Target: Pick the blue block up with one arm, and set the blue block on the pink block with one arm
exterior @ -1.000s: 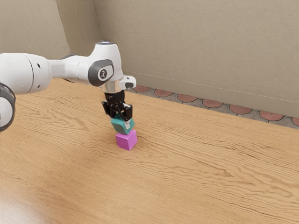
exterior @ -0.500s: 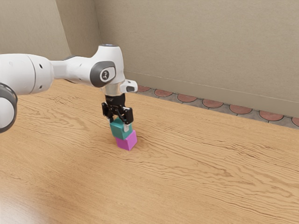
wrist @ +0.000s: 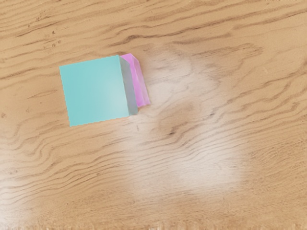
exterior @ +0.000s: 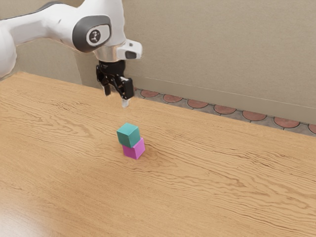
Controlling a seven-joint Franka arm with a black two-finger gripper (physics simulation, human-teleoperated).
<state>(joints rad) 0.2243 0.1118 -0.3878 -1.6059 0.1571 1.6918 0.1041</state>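
1. Hand (exterior: 116, 98): hangs in the air over the counter (exterior: 222, 187), fingers pointing down. It is above the two blocks, toward the exterior view's left, and well apart from them.
2. Hand state: the two black fingers (exterior: 126, 94) stand apart with nothing between them. The hand is empty and touches neither block.
3. Blue block (exterior: 128, 135): teal-blue cube, upright, resting on top of the pink block (exterior: 135, 149). The two are in contact as a two-high stack.
4. Fit of the stack: not flush. In the exterior view the blue block sits shifted toward the exterior view's left, so the pink block's right side juts out from under it.
5. Wrist view: looks straight down on the stack. The blue block's (wrist: 96, 90) top face is seen nearly square-on, with one greyer side face showing. A narrow pink strip of the pink block (wrist: 137, 79) shows past that same side.
6. Counter: light wood with strong wavy grain. In the wrist view a pale, washed-out patch lies on the counter (wrist: 216, 143) beside the stack.
7. Arm (exterior: 94, 32): white with a grey round joint cap. It enters from the exterior view's upper left and ends in the black hand.
8. Surroundings: a plain beige wall (exterior: 222, 44) behind the counter. Along its foot runs a row of reddish-brown rounded floor tiles (exterior: 224, 109).
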